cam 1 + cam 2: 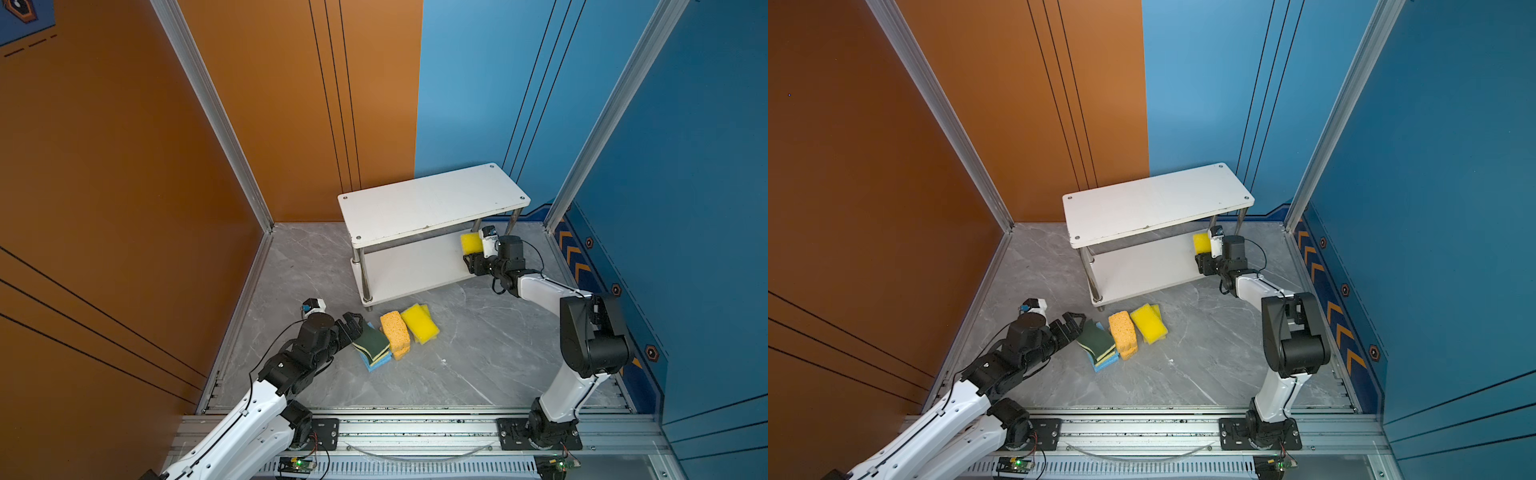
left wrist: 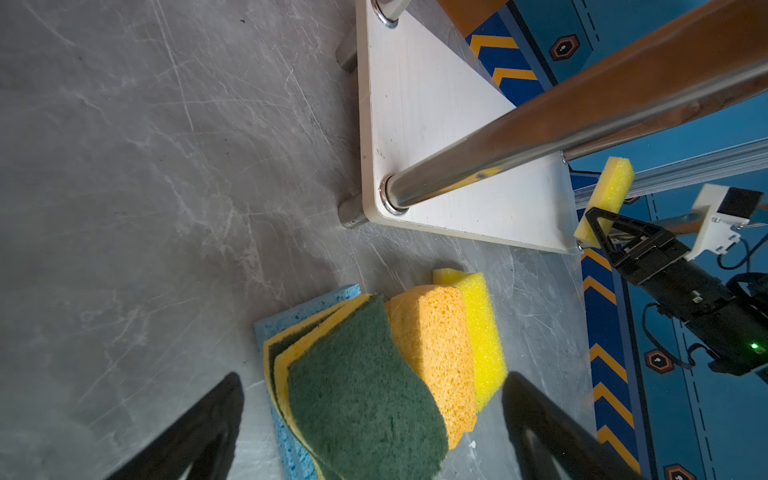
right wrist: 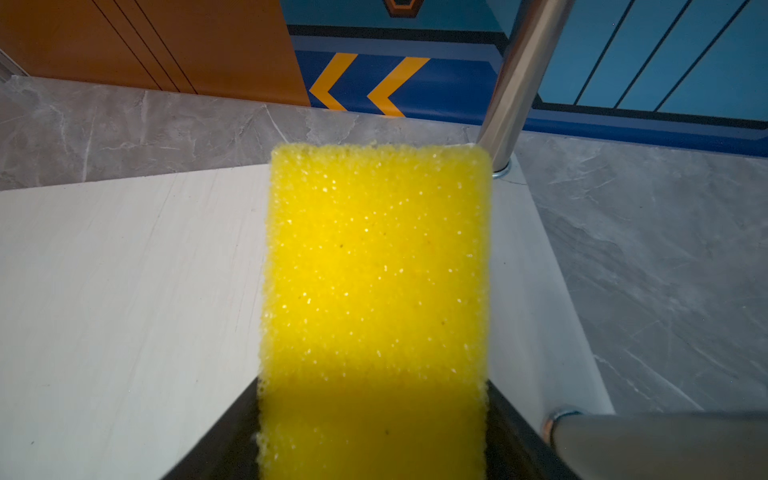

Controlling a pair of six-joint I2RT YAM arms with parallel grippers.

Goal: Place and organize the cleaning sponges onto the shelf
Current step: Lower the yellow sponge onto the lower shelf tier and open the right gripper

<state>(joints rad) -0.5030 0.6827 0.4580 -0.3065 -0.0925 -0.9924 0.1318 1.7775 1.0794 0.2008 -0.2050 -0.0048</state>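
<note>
Grey table (image 1: 478, 353): my right end effector (image 1: 473, 257) pinches a yellow sponge (image 1: 471, 242), long axis pointing ahead over the shelf's (image 1: 415, 266) lower board.

Free room: grey surface (image 1: 490, 365) is lying open to the right of the sponge pile (image 1: 399, 336); lower board (image 1: 411, 270) is sitting bare at left and middle | Obstacles: shelf (image 1: 432, 199) top is roofing that board; chrome posts (image 1: 364, 270) are standing at its corners; right gripper (image 1: 473, 254), clamping a yellow sponge (image 1: 470, 242), is filling its right end
</note>
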